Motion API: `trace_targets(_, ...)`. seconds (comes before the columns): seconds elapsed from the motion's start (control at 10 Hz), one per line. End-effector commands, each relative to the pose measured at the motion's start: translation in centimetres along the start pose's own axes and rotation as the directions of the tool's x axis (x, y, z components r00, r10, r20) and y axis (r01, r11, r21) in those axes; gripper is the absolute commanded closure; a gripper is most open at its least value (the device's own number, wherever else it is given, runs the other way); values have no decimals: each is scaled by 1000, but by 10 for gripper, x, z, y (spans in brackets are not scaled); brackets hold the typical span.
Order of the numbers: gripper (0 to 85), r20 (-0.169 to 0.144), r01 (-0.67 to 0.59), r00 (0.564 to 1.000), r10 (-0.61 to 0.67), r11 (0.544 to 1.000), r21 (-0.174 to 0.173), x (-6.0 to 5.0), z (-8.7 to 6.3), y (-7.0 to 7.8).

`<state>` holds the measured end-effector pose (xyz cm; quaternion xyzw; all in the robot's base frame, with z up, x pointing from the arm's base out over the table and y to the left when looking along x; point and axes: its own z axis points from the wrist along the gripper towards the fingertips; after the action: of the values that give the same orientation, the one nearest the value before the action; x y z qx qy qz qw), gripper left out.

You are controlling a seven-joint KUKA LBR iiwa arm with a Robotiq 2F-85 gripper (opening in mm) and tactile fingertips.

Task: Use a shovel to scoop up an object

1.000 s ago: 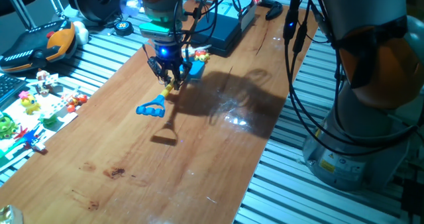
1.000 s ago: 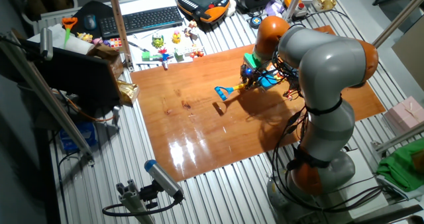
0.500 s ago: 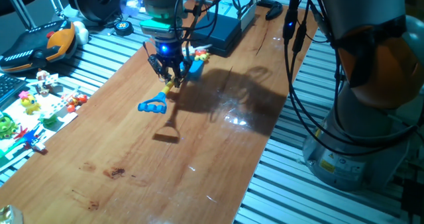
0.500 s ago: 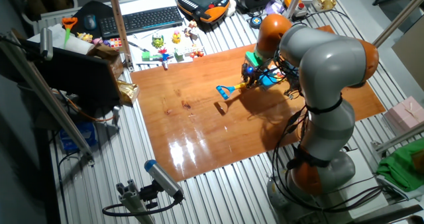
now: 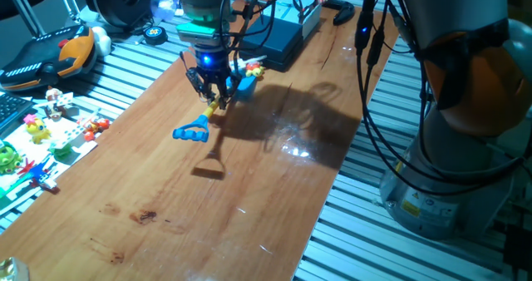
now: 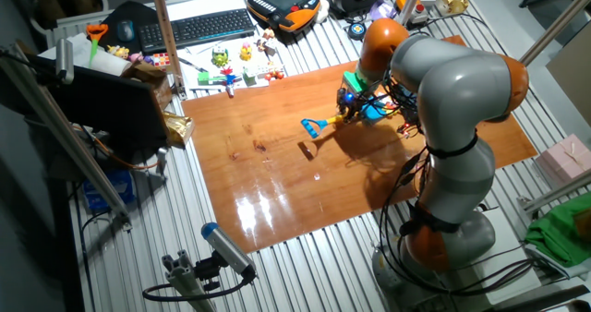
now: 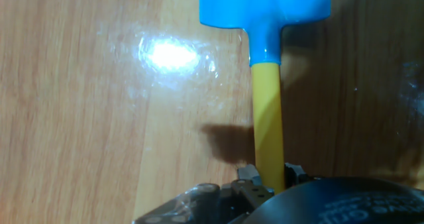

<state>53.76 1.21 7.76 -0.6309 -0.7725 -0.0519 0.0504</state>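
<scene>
My gripper (image 5: 214, 96) is shut on the yellow shaft of the shovel (image 5: 205, 115) and holds it above the wooden table (image 5: 249, 189). The blue D-shaped loop end (image 5: 191, 133) points toward the table's middle and casts a shadow below. The blue blade (image 5: 246, 84) points toward the back. In the hand view the blade (image 7: 265, 5) is at the top, and the shaft (image 7: 268, 118) runs down into my gripper (image 7: 268, 179). A tiny yellow and red thing (image 5: 251, 66), probably the object, lies just beyond the blade. The gripper (image 6: 348, 112) and shovel (image 6: 319, 124) also show in the other fixed view.
A black box (image 5: 283, 36) with cables stands behind the blade. Small toys (image 5: 41, 131) lie on the slatted surface to the left, beside an orange and black controller (image 5: 50, 56). A keyboard (image 6: 208, 26) sits at the left edge. The robot's base (image 6: 443, 238) is at the table's side.
My gripper and the shovel have not moved. The grip on the shaft is unchanged.
</scene>
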Motion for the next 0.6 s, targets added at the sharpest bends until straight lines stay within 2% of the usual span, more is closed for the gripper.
trace_targets(0.0,843,0,-12,1000,12,1000,1,5,-1,2)
trace_targets(0.2,843,-7,-44,999,44,999,5,14,-3,3)
trace_targets(0.5,843,-24,-70,997,70,998,3,22,1,-3)
